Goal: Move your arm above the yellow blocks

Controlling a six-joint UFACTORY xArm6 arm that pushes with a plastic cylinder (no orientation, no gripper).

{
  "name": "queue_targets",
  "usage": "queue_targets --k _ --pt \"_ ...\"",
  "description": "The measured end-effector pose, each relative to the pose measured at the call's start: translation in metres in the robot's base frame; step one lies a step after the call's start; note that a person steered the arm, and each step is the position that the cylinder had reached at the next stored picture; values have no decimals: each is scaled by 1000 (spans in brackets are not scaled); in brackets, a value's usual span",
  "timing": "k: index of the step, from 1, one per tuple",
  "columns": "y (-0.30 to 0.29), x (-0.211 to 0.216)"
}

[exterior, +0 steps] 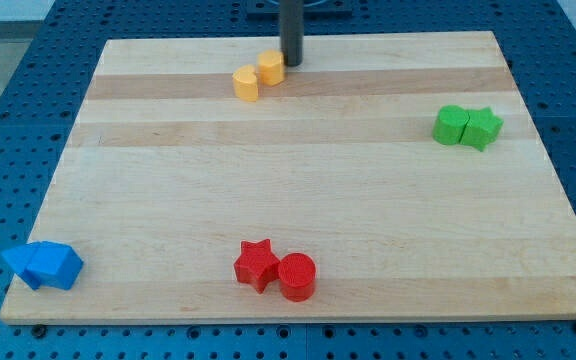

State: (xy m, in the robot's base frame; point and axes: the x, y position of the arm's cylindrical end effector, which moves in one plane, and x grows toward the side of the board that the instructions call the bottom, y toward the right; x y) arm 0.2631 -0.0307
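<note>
— Where are the yellow blocks?

— Two of them sit near the view's top, left of centre: a yellow block (pixel 271 68) that looks hexagonal, and a yellow heart (pixel 246 84) touching it on the lower left.

— And your tool?

— It is a plain dark rod with nothing to open, close or hold. My tip (pixel 292 64) rests on the tabletop (pixel 298 180) just beside the first yellow block, on its right; whether they touch, I cannot tell.

— What else is there?

— At the view's right, a green block (pixel 452 125) and a green star (pixel 484 127) touch. At the bottom centre, a red star (pixel 257 265) presses against a red cylinder (pixel 297 277). In the bottom left corner, two blue blocks (pixel 43 265) lie together, shapes unclear.
</note>
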Motion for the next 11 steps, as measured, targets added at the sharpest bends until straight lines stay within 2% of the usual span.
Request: queue_targets --k 1,2,3,4,5,6,7,8,9,11 --pt "-16 46" --pt "-20 56" --pt "13 41" --pt "42 2" --pt "35 -3" --pt "4 4" --pt "-11 29" --pt "-21 61" --pt "-12 64" --pt "-4 -2"
